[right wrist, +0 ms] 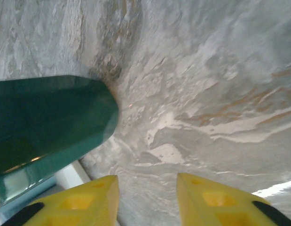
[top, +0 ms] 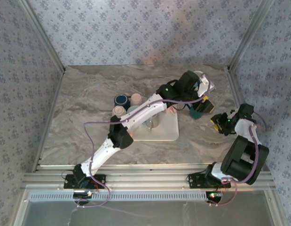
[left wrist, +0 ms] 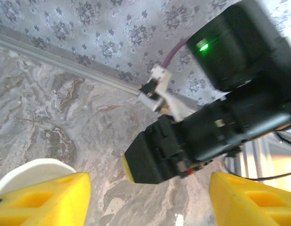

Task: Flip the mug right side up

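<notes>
On the right of the table (top: pixel 84 99), just right of the white stand (top: pixel 169 131), the green mug (top: pixel 196 113) sits near the left gripper (left wrist: pixel 149 188), fingers spread wide, and the right gripper (right wrist: pixel 147 187), fingers narrowly apart on nothing

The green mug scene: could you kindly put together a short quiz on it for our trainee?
1. True or false: the right gripper holds the green mug.
2. The right gripper's finger pads are: A red, B yellow, C blue.
3. Fill in: in the top view, the arm stretched diagonally over the white tray is the ____ one.
Key: 1 false, the mug sits beside the open fingers, not between them; 2 B; 3 left.
</notes>
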